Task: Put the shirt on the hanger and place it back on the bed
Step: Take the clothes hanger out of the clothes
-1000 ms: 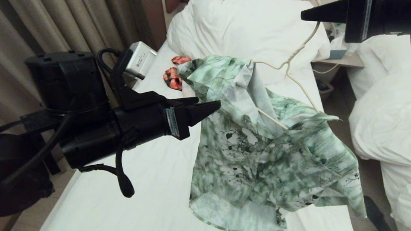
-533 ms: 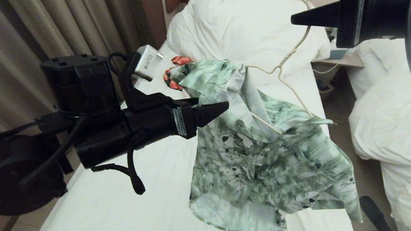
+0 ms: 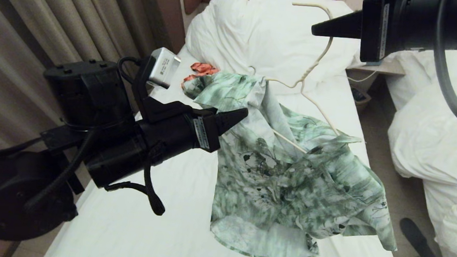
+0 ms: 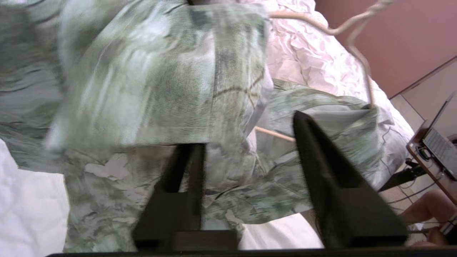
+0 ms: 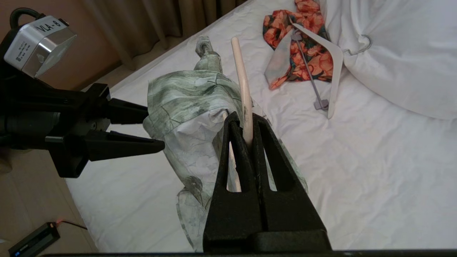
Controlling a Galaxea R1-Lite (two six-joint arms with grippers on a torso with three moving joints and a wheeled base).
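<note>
The right pincer [image 5: 246, 123] is closed tight on the hook of the hanger [image 3: 315, 61] and holds it in the air above the bed [image 3: 161, 230]. The shirt [image 3: 290, 179] hangs from the hanger, one shoulder higher than the other, and its lower hem touches the white sheet. The left pincer [image 3: 229, 118] is just beside the raised sleeve of the shirt; its two fingers stand partly apart with cloth in front of them, and I cannot tell if they grip it. An orange floral garment [image 5: 303, 46] with a white hanger [image 5: 330, 67] lies near the pillow.
</note>
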